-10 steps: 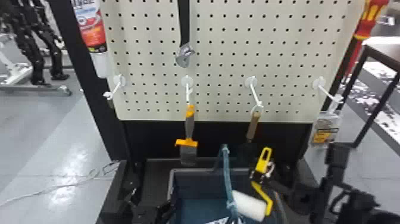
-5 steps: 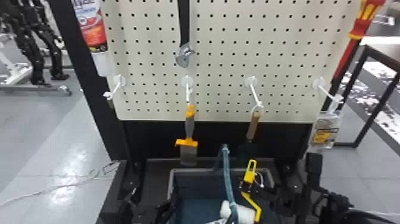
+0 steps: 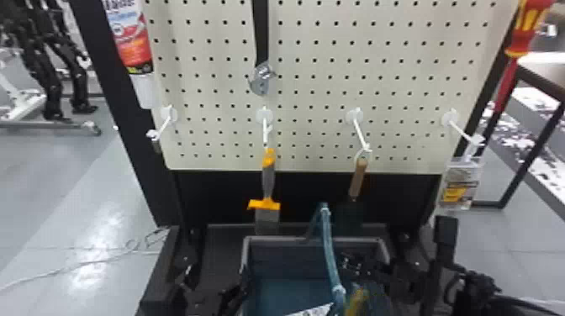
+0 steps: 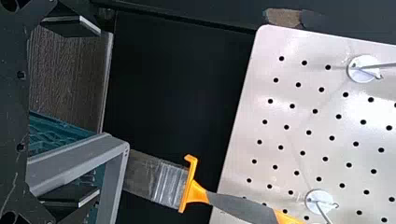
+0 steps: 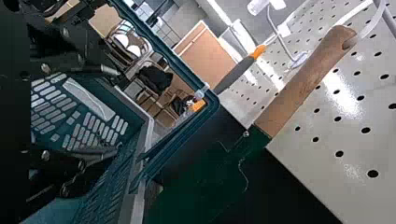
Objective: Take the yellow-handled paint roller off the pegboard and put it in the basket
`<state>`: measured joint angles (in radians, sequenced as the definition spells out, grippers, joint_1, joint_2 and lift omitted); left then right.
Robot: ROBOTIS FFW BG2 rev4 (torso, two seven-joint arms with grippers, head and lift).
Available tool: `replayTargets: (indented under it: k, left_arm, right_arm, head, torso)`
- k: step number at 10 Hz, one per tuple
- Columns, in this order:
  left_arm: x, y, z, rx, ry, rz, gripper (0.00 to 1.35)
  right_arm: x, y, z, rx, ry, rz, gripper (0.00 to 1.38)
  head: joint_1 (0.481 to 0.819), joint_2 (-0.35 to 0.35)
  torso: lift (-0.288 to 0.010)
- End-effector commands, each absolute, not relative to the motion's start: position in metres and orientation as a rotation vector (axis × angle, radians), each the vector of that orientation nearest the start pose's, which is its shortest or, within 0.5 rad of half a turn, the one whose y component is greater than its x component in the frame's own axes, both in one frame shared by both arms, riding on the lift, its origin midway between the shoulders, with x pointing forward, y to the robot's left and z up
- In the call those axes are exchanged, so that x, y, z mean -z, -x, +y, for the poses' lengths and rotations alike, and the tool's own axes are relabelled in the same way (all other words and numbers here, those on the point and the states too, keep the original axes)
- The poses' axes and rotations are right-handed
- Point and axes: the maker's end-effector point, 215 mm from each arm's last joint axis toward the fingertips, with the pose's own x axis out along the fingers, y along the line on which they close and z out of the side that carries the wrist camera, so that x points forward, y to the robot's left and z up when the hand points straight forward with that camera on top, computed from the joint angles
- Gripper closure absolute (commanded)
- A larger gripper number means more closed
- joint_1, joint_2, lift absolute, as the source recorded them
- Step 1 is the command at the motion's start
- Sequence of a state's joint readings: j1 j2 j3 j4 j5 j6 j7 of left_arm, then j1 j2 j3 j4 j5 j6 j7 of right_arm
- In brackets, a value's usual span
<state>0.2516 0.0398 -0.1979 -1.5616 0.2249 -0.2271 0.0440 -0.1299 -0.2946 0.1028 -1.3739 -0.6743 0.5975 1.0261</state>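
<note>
While the right gripper (image 5: 117,110) and left gripper (image 4: 100,111) are standing spread and empty, the paint roller (image 3: 357,299) is showing low within the basket (image 3: 311,240). Release is apparently finishing; the next move is requiring a settling check, then withdrawal.

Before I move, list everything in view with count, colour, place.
Pegboard: one, cream, centre
Hooks: four, white, on pegboard
Basket: one, teal, grey rim, below pegboard
Roller: one, yellow, beside basket's handle
Scraper: one, grey-orange, second hook from left
Trowel: one, brown-green, third hook
Packet: one, clear-yellow, rightmost hook
Wrench: one, black-silver, upper middle
Tube: one, red-white, upper left
Tool: one, red-yellow, upper right
Cable: one, white, left floor
Background legs: two, black, far left
Left gripper: one, black, open, by basket's rim
Right gripper: one, black, open, at basket
</note>
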Motion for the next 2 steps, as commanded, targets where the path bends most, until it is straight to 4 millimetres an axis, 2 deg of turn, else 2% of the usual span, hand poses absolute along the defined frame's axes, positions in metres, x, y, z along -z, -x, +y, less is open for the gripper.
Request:
replayTargets:
  k: [1,2]
  left_arm:
    - [0.4212,-0.4937,0.1470,0.102,0.224,0.065,0.11]
    - [0.4212,-0.4935,0.1458,0.105,0.224,0.065,0.11]
  right_arm:
    - [0.3887,-0.4796,-0.0916,-1.114,-0.678,0.435,0.23]
    - [0.3848,-0.4805,-0.0896,-1.119,-0.679,0.426,0.28]
  head:
    - [0.549,0.000]
    - [0.549,0.000]
  torso:
    - [-0.100]
    - [-0.100]
